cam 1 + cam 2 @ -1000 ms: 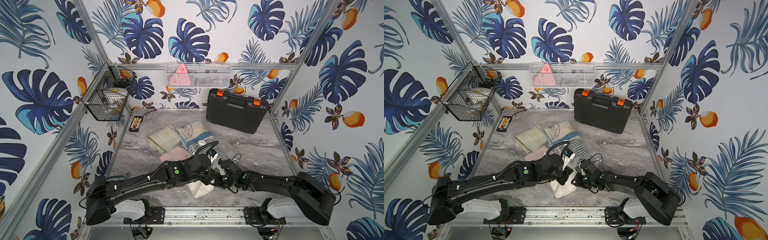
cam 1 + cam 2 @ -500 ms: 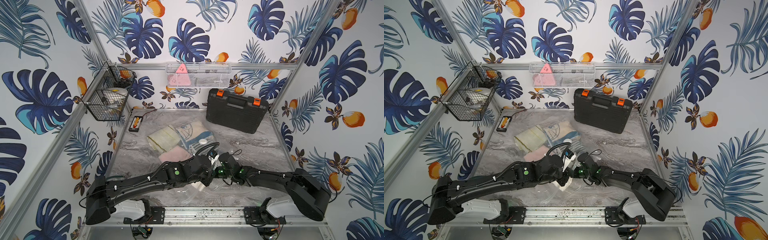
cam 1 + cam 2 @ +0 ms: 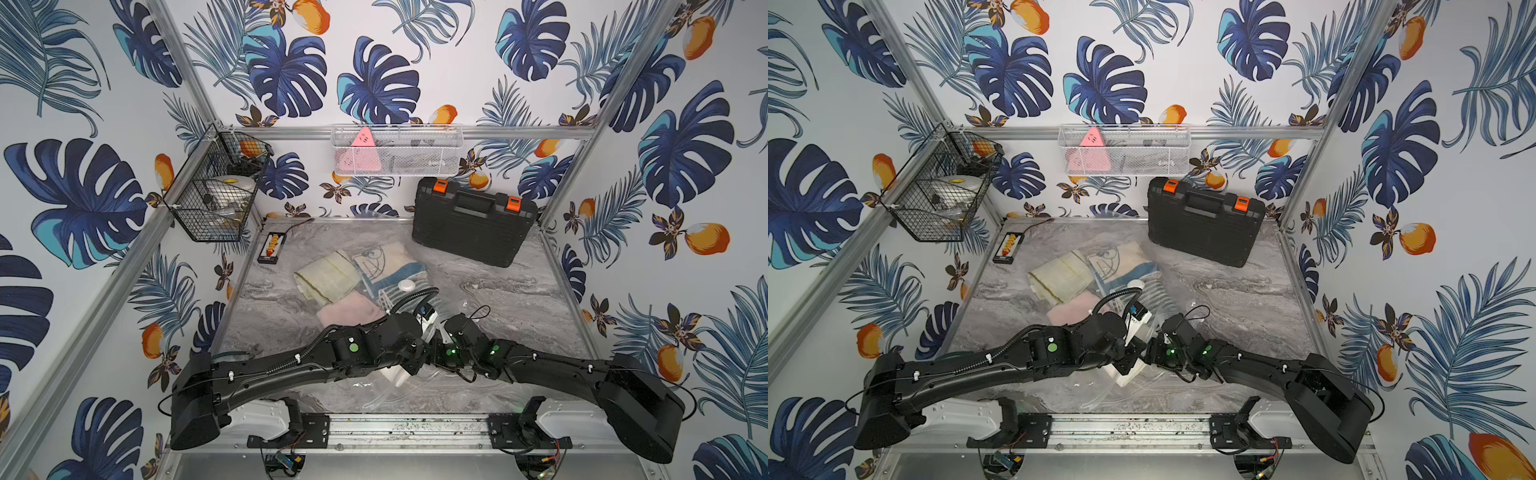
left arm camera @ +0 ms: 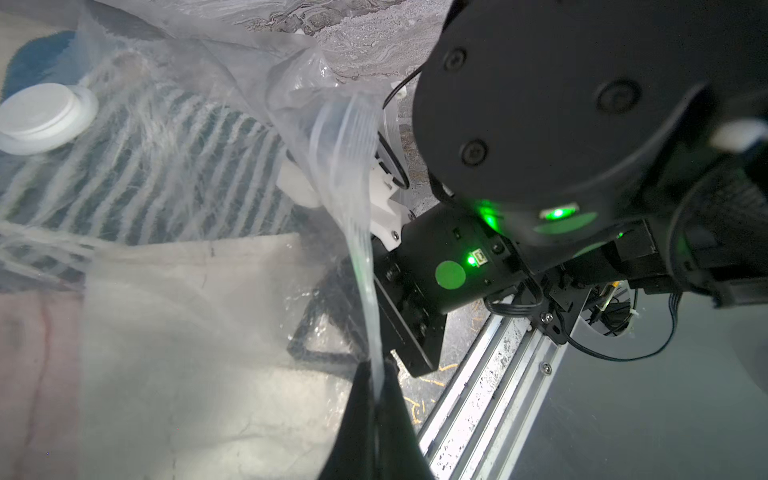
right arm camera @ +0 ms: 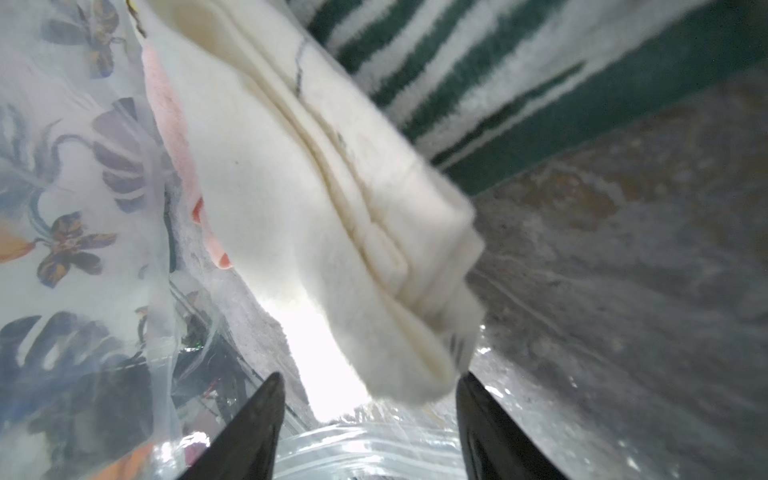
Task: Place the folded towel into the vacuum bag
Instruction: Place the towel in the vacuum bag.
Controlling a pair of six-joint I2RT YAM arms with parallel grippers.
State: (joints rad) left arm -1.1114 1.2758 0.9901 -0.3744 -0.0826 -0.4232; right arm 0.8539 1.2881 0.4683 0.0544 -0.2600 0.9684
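1. Pinching the zip strip of the vacuum bag between fully closed tips, held that lip up off the worktop with the left gripper, seemingly to prop the mouth open for loading.
2. Found the folded towel, white, lying just past the strip and, by the look of it, inside the mouth, beside a striped towel beneath the round valve cap.
3. Stood the right gripper with jaws well apart and nothing between them, the towel's end just ahead of the tips; probably released so the cloth would stay where pushed.
4. Compared with a second before, saw less white cloth in both top views, and the right arm's elbow shifted outward and toward the front of the worktop.
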